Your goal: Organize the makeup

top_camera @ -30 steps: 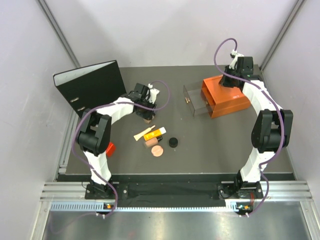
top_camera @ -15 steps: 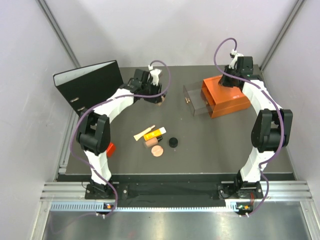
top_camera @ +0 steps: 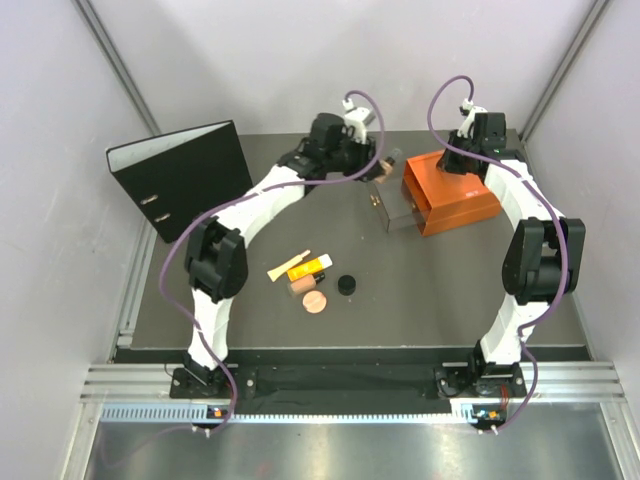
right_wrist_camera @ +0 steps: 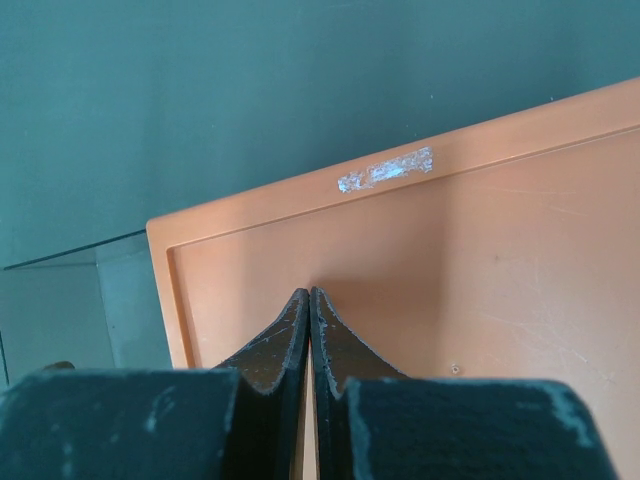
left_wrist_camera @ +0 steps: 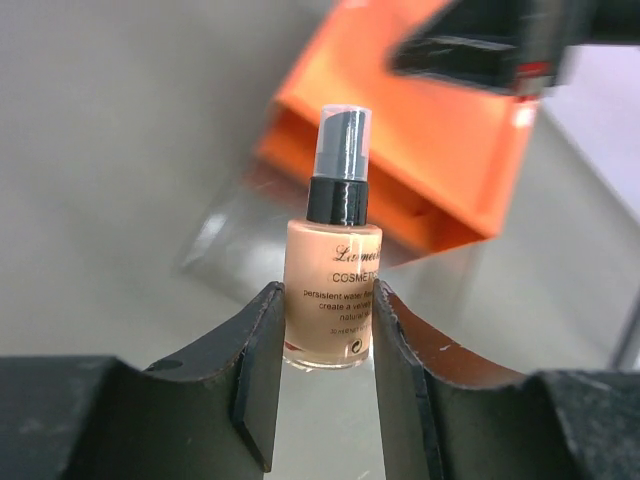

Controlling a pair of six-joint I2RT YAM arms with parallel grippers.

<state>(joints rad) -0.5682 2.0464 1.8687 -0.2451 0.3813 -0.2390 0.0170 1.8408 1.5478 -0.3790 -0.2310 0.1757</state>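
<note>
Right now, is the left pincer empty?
No, the left pincer is clamped on both sides of a peach pump bottle.

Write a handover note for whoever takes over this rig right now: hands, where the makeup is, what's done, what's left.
Left hand: shut on the foundation pump bottle, held upright in the air near the clear drawer.
Right hand: shut, empty, fingertips over the top of the orange box.
On the table mid-front: cream stick, orange-yellow tube, black-capped peach bottle, round compact, black jar.
Done: the drawer stands pulled open; a small brownish item may already lie in it, too small to tell.
Left: set the bottle down, probably in the drawer, then move the other five.
</note>
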